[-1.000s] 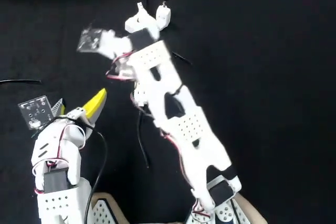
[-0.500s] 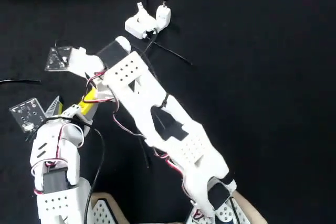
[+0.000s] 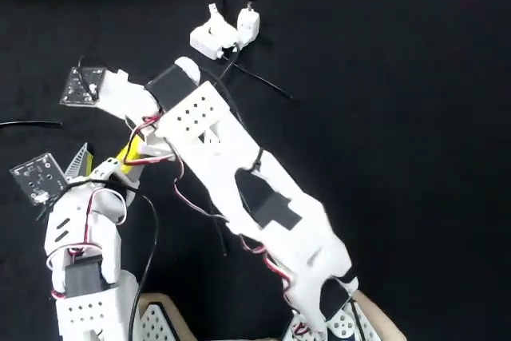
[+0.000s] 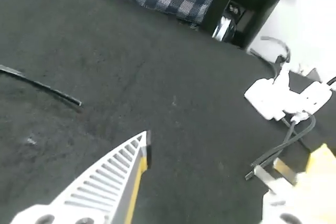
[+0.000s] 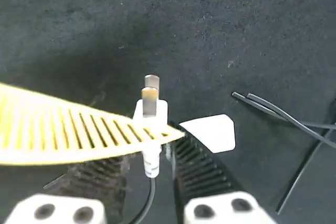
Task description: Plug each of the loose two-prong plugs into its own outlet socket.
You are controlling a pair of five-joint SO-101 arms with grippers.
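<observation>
My right gripper is shut on a white two-prong plug, prongs pointing away from the wrist and its black cable trailing back. The left gripper's yellow ribbed finger crosses just in front of that plug. My left gripper stands open, and the same plug's prongs show beside its yellow finger. In the high view the right arm stretches over to the left gripper. The white outlet block lies at the far middle, with one white plug seated in it.
A loose black cable end lies on the black cloth at the far left. More thin black cables run out from the outlet block. The right half of the table is bare black cloth.
The right arm has swung left from beside the outlet block to the left gripper, carrying the plug. The left gripper has turned slightly leftward.
</observation>
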